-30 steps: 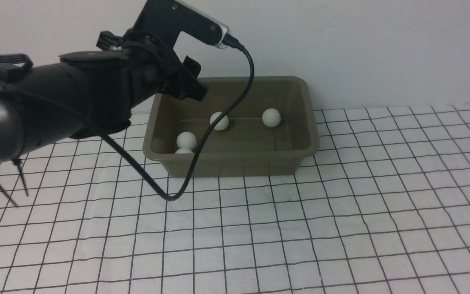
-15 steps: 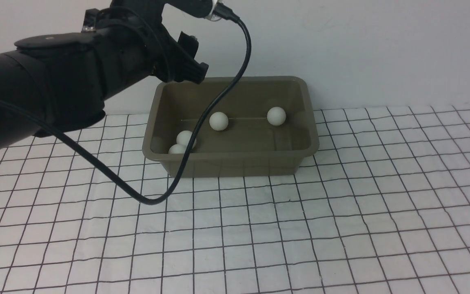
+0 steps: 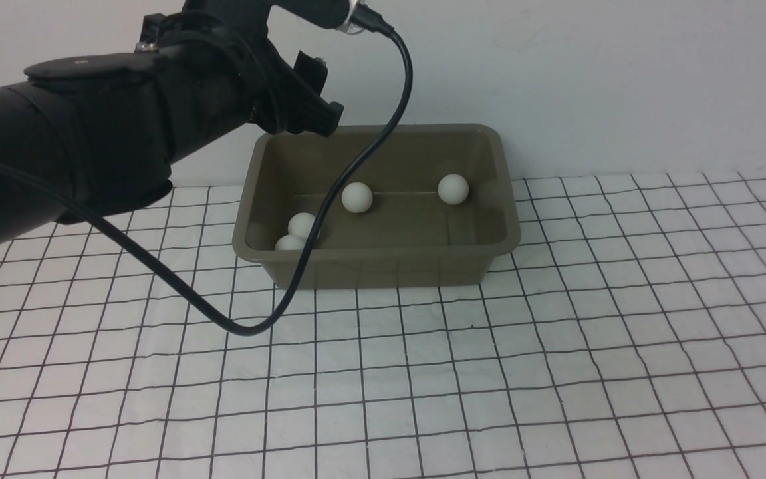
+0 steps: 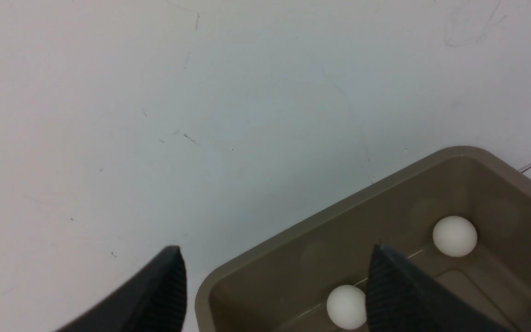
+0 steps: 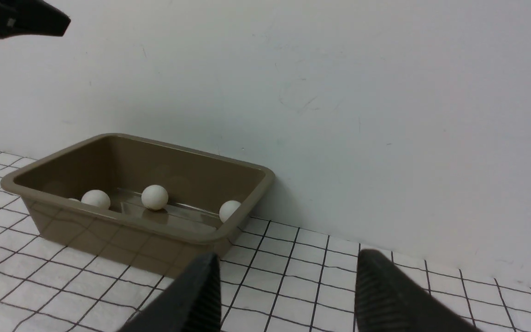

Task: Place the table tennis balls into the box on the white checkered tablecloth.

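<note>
The olive-grey box [image 3: 499, 247] stands on the white checkered tablecloth [image 3: 556, 346] against the back wall. Several white table tennis balls lie inside it: one mid-floor [image 3: 357, 197], one toward the right wall [image 3: 453, 189], and two together in the near-left corner [image 3: 302, 225]. My left gripper [image 3: 320, 106] hangs open and empty above the box's far-left corner. In the left wrist view the left gripper [image 4: 274, 263] frames the box rim [image 4: 339, 203] and two balls [image 4: 454, 236]. The right gripper [image 5: 288, 267] is open over the cloth, to the right of the box [image 5: 132, 249].
A black cable [image 3: 243, 327] loops down from the left arm's wrist camera across the box's front left and hangs above the cloth. The white wall [image 3: 622, 80] rises directly behind the box. Cloth stretches to the front and right.
The left arm has lifted up and back from the box's left side, then held still. The ball on the right rolled slightly further right. The near-left balls shifted a little.
</note>
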